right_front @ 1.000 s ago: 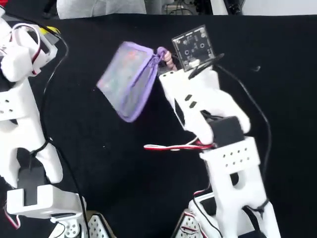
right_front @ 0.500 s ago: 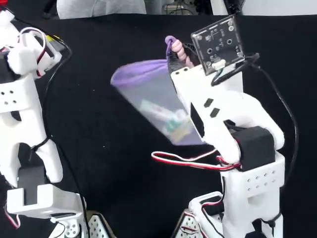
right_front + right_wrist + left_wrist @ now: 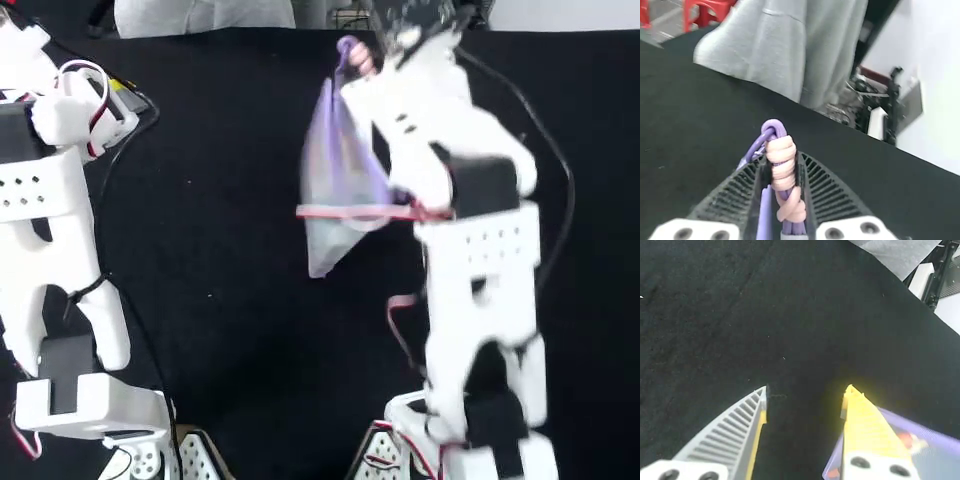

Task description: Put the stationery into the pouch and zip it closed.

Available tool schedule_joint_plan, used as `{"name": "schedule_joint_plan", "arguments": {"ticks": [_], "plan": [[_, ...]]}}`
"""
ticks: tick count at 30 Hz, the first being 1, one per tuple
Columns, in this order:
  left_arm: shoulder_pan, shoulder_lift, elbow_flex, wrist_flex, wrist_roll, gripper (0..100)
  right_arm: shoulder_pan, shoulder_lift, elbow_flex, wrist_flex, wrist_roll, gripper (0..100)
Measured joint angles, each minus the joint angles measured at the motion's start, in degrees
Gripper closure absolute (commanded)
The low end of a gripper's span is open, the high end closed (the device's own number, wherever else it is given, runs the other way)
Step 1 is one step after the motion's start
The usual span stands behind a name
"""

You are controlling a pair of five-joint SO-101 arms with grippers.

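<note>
A translucent purple pouch [image 3: 336,180] hangs in the air above the black table [image 3: 220,280], dangling from its pink and purple zip cord [image 3: 352,55]. My right gripper [image 3: 362,75] is shut on that cord [image 3: 781,175], which is pinched between its fingers. The pouch's contents are too blurred to make out in the high view. My left gripper [image 3: 805,400] stands open above the bare table at the far left, with nothing between its fingers. A corner of the pouch [image 3: 910,445] shows behind its yellow finger [image 3: 865,430].
The left arm [image 3: 50,200] stands along the table's left side and the right arm [image 3: 470,260] rises at the right. A red and white cable [image 3: 350,212] crosses in front of the pouch. A grey cloth [image 3: 790,45] and equipment lie beyond the table's far edge.
My right gripper has lifted the pouch by its cord and swung it from a flat tilt to hanging straight down. The left arm has shifted slightly.
</note>
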Motion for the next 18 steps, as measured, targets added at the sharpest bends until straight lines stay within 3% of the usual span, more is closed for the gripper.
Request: {"name": "schedule_joint_plan", "arguments": {"ticks": [9, 18], "plan": [[0.4, 0.0, 0.0, 0.0, 0.0, 75, 8.3, 17.8, -14.5, 0.0, 2.8, 98.7], [0.4, 0.0, 9.6, -4.5, 0.0, 75, 13.6, 20.0, -20.0, 0.0, 6.0, 98.7]]}}
